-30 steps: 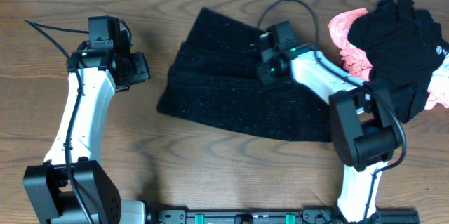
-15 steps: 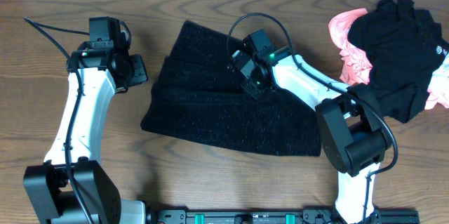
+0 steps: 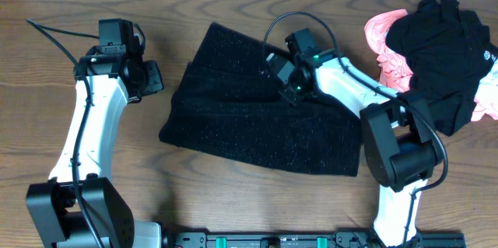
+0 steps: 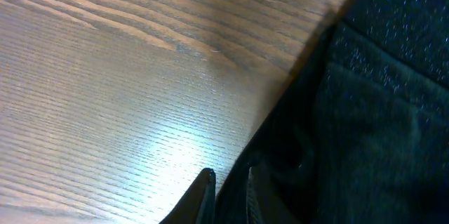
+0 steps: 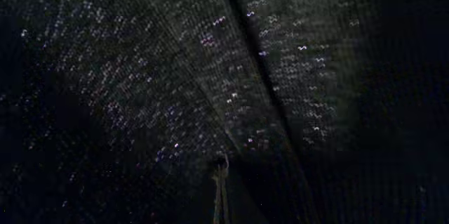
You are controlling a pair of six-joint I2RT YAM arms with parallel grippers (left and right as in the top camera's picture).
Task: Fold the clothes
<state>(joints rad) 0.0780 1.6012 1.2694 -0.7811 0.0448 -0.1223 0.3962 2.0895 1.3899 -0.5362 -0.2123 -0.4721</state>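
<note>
The right end effector (image 5: 220, 178) is fully closed, its fingertips pressed together against the clothes (image 3: 257, 116); whether a pinch of knit lies between them cannot be told. In its wrist view a raised crease in the glittery black knit runs from 12 o'clock down to the fingertips. From overhead it sits on the upper middle of the garment, toward 1 o'clock from the cloth's centre. The left end effector (image 4: 228, 185) stands narrow, a slim gap between its fingers and nothing in it, hovering over bare tabletop (image 3: 194, 193) just beside the garment's edge at 9 o'clock, apart from the cloth. The garment lies flat in the middle of the tabletop, between the two arms. Its long axis runs from 9 o'clock toward 4 o'clock along the broad lower edge, and its narrower end points up to 11 o'clock. At 2 o'clock, well apart from the left arm, a pink garment (image 3: 381, 38) lies heaped under another black garment (image 3: 440, 46).
</note>
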